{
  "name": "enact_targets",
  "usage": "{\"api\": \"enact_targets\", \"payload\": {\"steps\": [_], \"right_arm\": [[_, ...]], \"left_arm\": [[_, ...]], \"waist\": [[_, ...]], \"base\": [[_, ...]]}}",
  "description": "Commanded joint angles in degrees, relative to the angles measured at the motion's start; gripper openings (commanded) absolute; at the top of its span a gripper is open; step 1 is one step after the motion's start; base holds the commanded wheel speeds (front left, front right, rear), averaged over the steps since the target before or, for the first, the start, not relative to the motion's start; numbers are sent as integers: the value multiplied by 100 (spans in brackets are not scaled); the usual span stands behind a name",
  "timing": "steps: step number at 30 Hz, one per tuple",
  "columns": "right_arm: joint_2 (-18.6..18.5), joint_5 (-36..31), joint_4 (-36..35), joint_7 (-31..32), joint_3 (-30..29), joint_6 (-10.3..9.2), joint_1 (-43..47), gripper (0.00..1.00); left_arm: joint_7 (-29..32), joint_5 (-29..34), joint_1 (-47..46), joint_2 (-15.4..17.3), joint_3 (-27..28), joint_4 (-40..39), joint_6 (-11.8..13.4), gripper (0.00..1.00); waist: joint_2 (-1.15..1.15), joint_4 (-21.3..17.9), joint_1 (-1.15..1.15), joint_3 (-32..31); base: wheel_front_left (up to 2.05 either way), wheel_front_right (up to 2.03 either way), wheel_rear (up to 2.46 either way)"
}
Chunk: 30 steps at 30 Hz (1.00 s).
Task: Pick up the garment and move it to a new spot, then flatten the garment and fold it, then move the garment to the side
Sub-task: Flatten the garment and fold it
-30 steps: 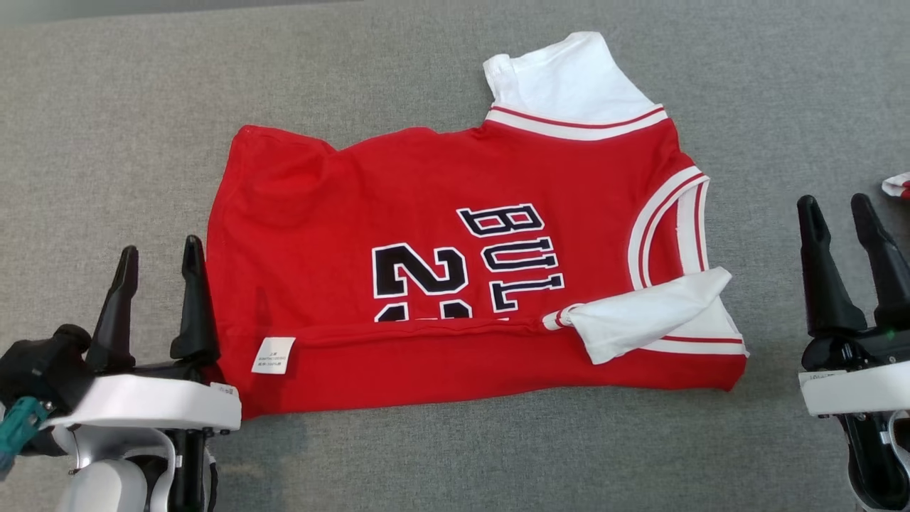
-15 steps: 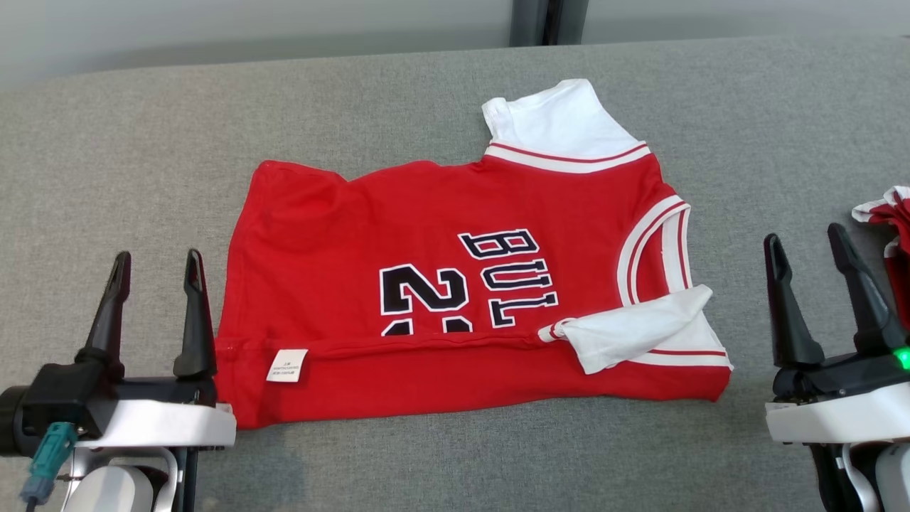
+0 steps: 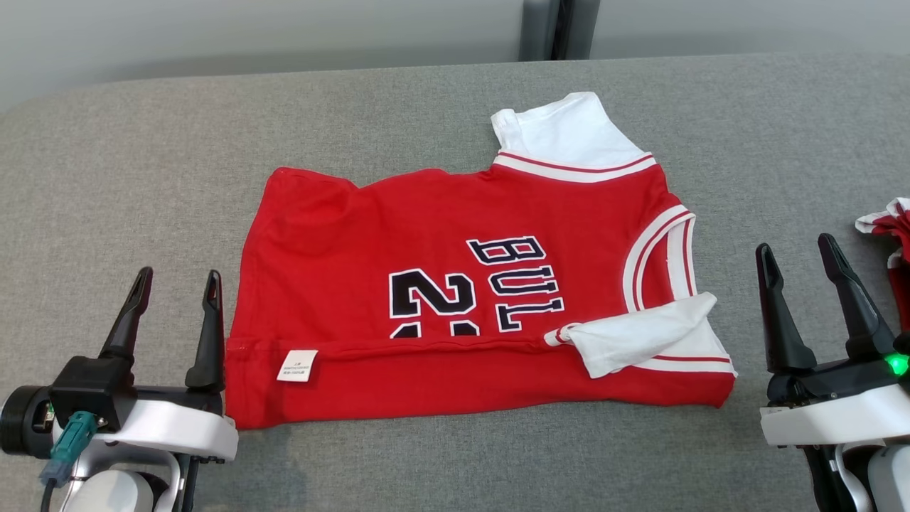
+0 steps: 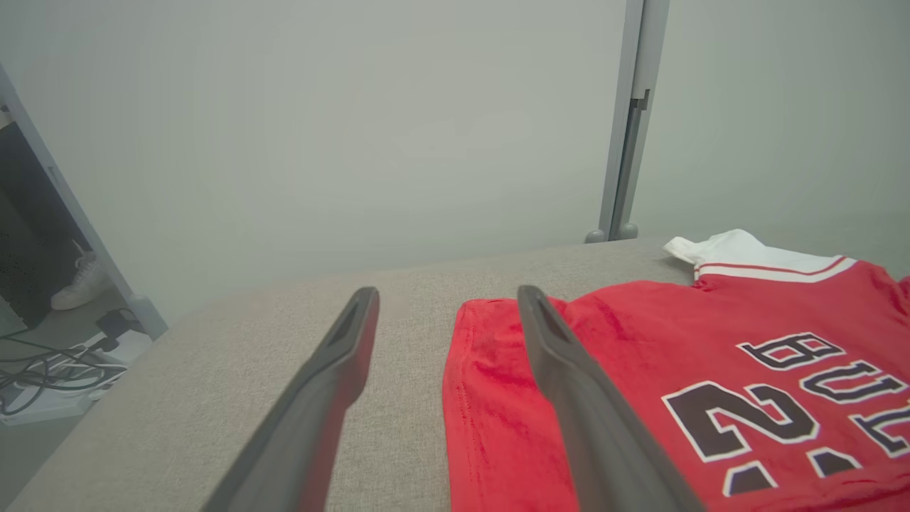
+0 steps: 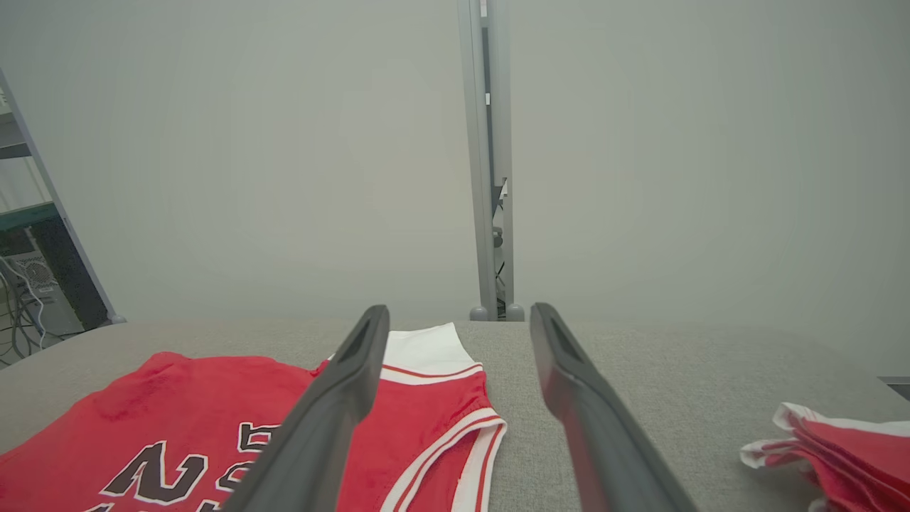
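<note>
On the grey table (image 3: 142, 178) the red garment (image 3: 462, 284) lies part-folded between our left pincer (image 3: 178, 277) and right pincer (image 3: 795, 245), both open and empty, so we judge the next fold needs matched, level corner grips.

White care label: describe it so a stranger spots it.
A red basketball jersey lies on the grey fabric table. At the left end of its folded near edge sits the small white rectangular label, far from the white sleeves.

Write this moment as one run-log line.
garment: red jersey flat on grey surface, near edge folded over | left gripper: open, empty, at hem | right gripper: open, empty, beyond collar | other: red garment pile far right
</note>
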Motion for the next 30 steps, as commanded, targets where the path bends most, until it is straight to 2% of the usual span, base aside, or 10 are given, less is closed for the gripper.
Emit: {"api": "enact_targets", "payload": {"steps": [1, 13, 23, 24, 25, 26, 27, 28, 29, 30], "right_arm": [[-38, 29, 46, 39, -3, -2, -13, 100], [40, 171, 1000, 502, 270, -2, 472, 100], [1, 415, 1656, 576, 531, -2, 147, 100], [-4, 457, 1701, 595, 560, -2, 104, 100], [-9, 513, 1755, 660, 612, -2, 82, 100], [-22, 552, 1792, 700, 645, -2, 57, 100], [-29, 600, 1841, 743, 666, -2, 41, 32], [-29, 600, 1841, 743, 666, -2, 41, 32], [-18, 667, 1877, 801, 699, -2, 31, 0], [-25, 706, 1901, 835, 723, -2, 19, 0]], "left_arm": [[47, 26, -68, 46, -23, 39, -32, 100], [800, -641, 432, -156, -271, 805, -340, 100], [1253, -1123, 194, -239, -346, 1525, -737, 100], [1333, -1169, 164, -237, -387, 1584, -798, 83], [1352, -1239, 127, -263, -391, 1619, -866, 39], [1450, -1303, 110, -269, -415, 1674, -937, 0], [1540, -1330, 103, -259, -450, 1722, -988, 0], [1540, -1330, 103, -259, -450, 1722, -988, 0], [1563, -1384, 107, -261, -449, 1749, -1023, 0], [1570, -1407, 96, -265, -439, 1762, -1054, 0]], "waist": [[0, 5, 0, 7], [0, 37, 0, 271], [0, 52, 0, 475], [0, 51, 0, 482], [0, 49, 0, 486], [0, 44, 0, 487], [0, 40, 0, 482], [0, 40, 0, 482], [0, 33, 0, 476], [0, 25, 0, 472]], "base": [[0, 0, 0], [0, 0, 0], [0, 0, 0], [0, 0, 0], [0, 0, 0], [0, 0, 0], [0, 0, 0], [0, 0, 0], [0, 0, 0], [0, 0, 0]]}}
